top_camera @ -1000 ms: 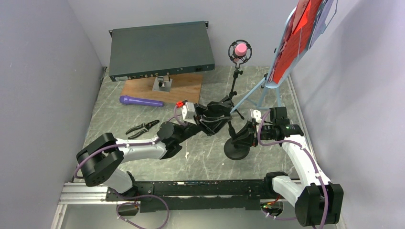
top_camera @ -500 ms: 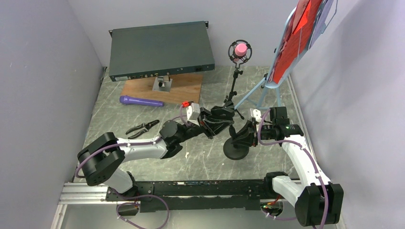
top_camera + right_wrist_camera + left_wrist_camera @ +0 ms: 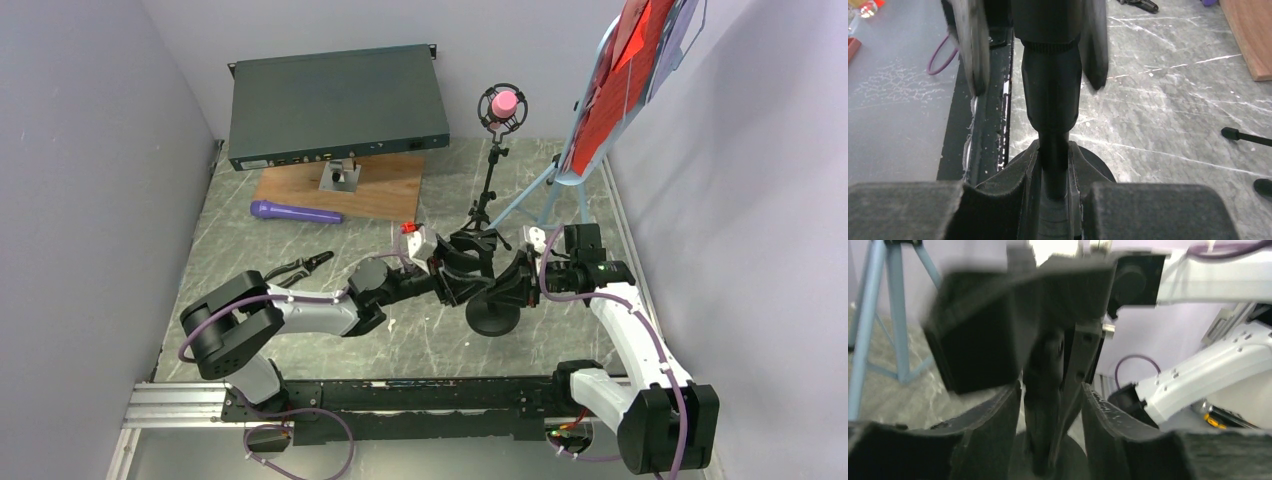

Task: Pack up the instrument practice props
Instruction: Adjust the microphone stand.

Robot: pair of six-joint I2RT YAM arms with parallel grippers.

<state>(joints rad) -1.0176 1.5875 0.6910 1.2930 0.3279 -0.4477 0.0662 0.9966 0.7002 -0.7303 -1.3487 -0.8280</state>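
Note:
The black round-base mic holder [image 3: 495,318] stands on the table in front of the arms. My right gripper [image 3: 1054,170] is shut on its thin stem [image 3: 1053,145], well above the base [image 3: 1098,165]. My left gripper [image 3: 1050,387] is open and straddles the thicker upper stem [image 3: 1048,405], with a gap showing beside it. In the top view the left gripper [image 3: 468,283] faces the right gripper [image 3: 512,285] across the holder. A pink microphone [image 3: 503,103] sits in the tripod mic holder [image 3: 490,190]. The purple microphone [image 3: 295,212] lies on the table. Red music sheets [image 3: 625,80] rest on the light-blue music tripod [image 3: 545,190].
A dark green rack box [image 3: 335,105] lies at the back, with a brown wooden board [image 3: 385,190] in front of it carrying a small metal block [image 3: 340,177]. Pliers [image 3: 298,267] lie beside the left arm. Grey walls close in on both sides.
My left gripper has moved down and turned a little, staying at the round-base holder's upper stem. The right arm has held still.

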